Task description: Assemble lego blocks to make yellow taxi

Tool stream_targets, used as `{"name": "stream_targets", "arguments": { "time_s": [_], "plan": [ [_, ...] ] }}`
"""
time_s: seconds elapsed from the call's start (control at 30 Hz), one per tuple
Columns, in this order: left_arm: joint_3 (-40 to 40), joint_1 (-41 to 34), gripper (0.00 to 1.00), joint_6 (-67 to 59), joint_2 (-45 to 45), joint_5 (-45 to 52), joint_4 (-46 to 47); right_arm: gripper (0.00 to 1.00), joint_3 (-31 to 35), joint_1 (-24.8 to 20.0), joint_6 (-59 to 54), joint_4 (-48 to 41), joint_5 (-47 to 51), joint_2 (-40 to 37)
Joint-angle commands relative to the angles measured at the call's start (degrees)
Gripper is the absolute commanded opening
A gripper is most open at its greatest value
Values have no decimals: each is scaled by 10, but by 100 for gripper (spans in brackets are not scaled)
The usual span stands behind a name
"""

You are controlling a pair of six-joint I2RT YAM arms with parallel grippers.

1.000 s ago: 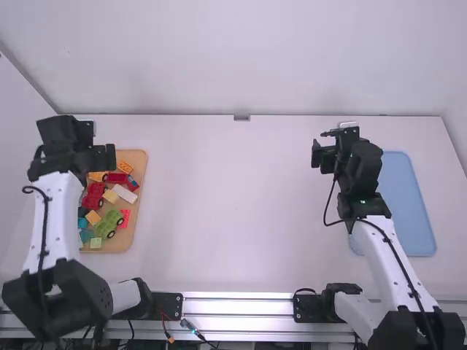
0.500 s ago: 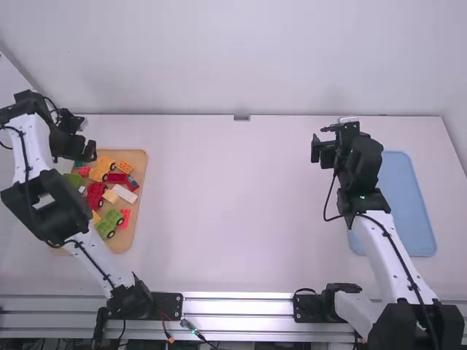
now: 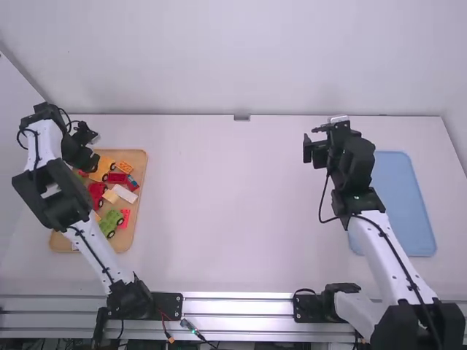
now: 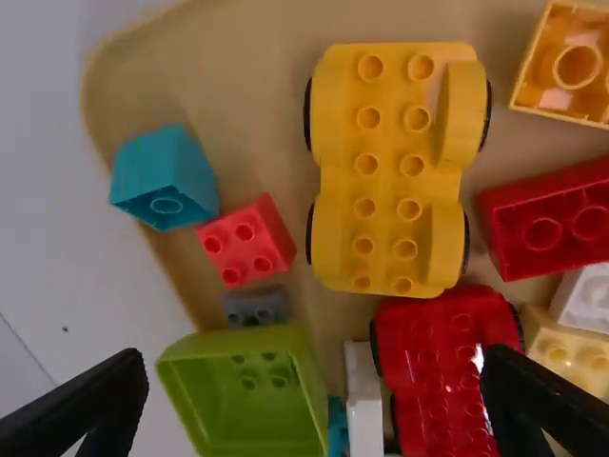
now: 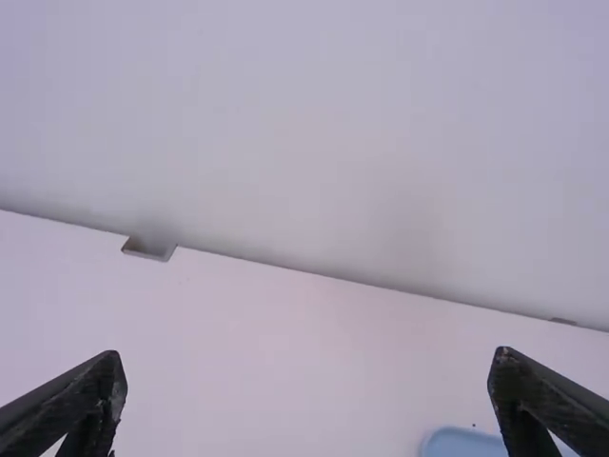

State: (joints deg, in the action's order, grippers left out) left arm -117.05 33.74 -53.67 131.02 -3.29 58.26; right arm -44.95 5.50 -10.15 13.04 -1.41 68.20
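Currently, your left gripper (image 3: 90, 160) is empty, fingers wide apart, over the tan tray (image 3: 141, 162), where the yellow car (image 4: 385, 171) lies beside the red car (image 4: 438, 367). Your right gripper (image 3: 314, 152), also spread and empty, is near the blue tray (image 3: 405, 200).

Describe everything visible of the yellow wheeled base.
The yellow wheeled base looks like moulded plastic, with two rows of six bare studs facing up, rounded fenders and black wheels along both long sides. It rests on the tan tray, one end close to the red wheeled base; whether they touch is unclear.
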Motion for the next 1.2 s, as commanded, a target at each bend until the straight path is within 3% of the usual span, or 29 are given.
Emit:
{"name": "stream_targets", "arguments": {
  "time_s": [0.0, 0.3, 0.7, 1.17],
  "plan": [
    [29, -3, 91, -15, 8, -2, -12, 99, -19, 8, -22, -1, -2, 4],
    [88, -3, 85, -15, 8, 57, -67, 99, -19, 35, -56, -4, 4, 4],
    [127, 4, 79, -2, 8, 101, -111, 99, -19, 34, -64, -20, 2, 4],
    [169, 17, 75, 18, 8, 100, -153, 99, -19, 40, -64, -20, 2, 4]
  ]
}}
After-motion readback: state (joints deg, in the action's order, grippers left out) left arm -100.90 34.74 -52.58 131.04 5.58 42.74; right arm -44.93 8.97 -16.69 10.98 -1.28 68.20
